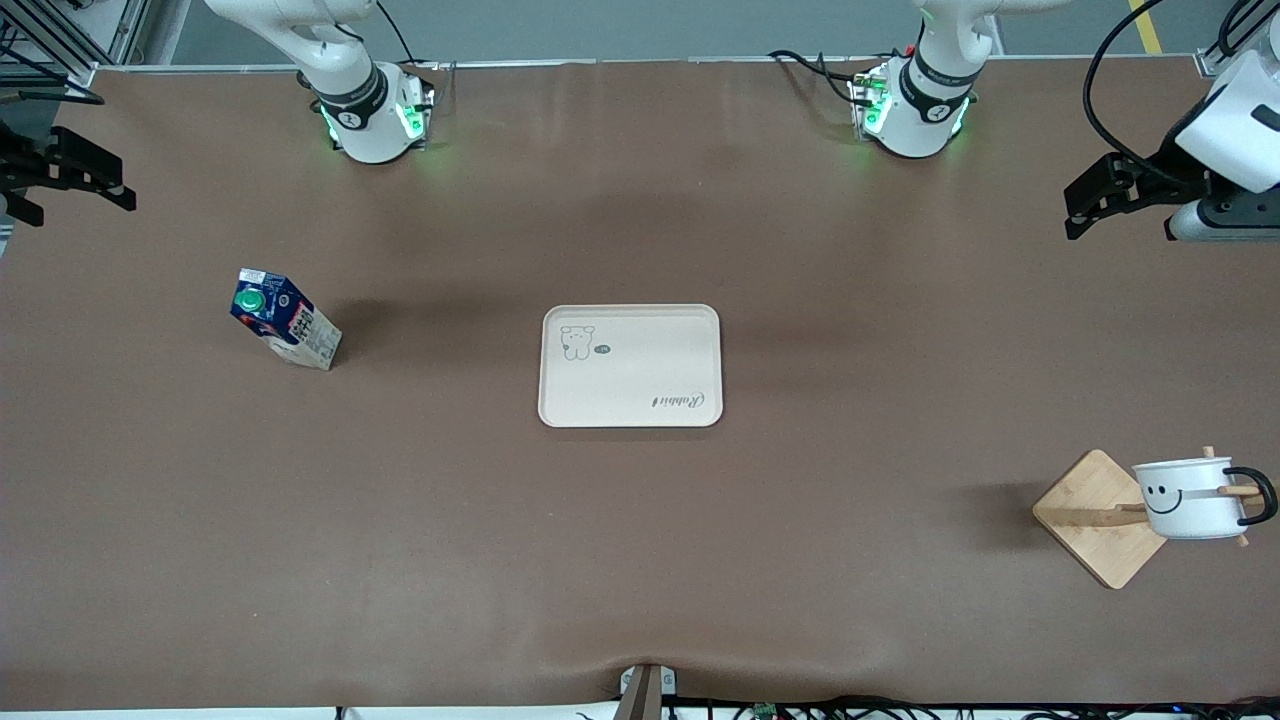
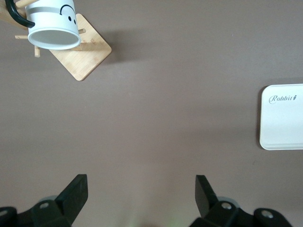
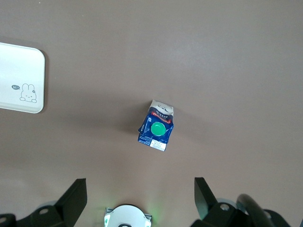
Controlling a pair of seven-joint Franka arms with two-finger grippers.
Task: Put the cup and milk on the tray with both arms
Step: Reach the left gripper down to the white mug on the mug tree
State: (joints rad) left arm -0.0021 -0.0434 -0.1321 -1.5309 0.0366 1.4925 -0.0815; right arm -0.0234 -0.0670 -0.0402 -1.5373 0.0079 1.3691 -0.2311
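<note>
Milk (image 1: 285, 318) stood upright on the brown table (image 1: 640, 560) toward the right arm's end, its green cap up, well apart from the tray (image 1: 630, 366), which lay flat at the table's middle with nothing on it. The cup (image 1: 1190, 498), a white mug with a smiley face, hung on a peg of a wooden stand whose square bamboo base (image 1: 1095, 518) sat toward the left arm's end, nearer the front camera than the tray.

Both arms were held high and clear of these things. The left gripper (image 1: 1085, 210) hung over the table's edge at the left arm's end, its two fingers spread wide with nothing between them; its wrist camera looked down on the cup (image 2: 53, 24), the bamboo base (image 2: 87, 54) and one edge of the tray (image 2: 281, 117). The right gripper (image 1: 75, 180) hung over the right arm's end of the table, likewise spread wide and holding nothing; its wrist camera looked straight down on the milk (image 3: 156, 125) and a corner of the tray (image 3: 21, 78).
</note>
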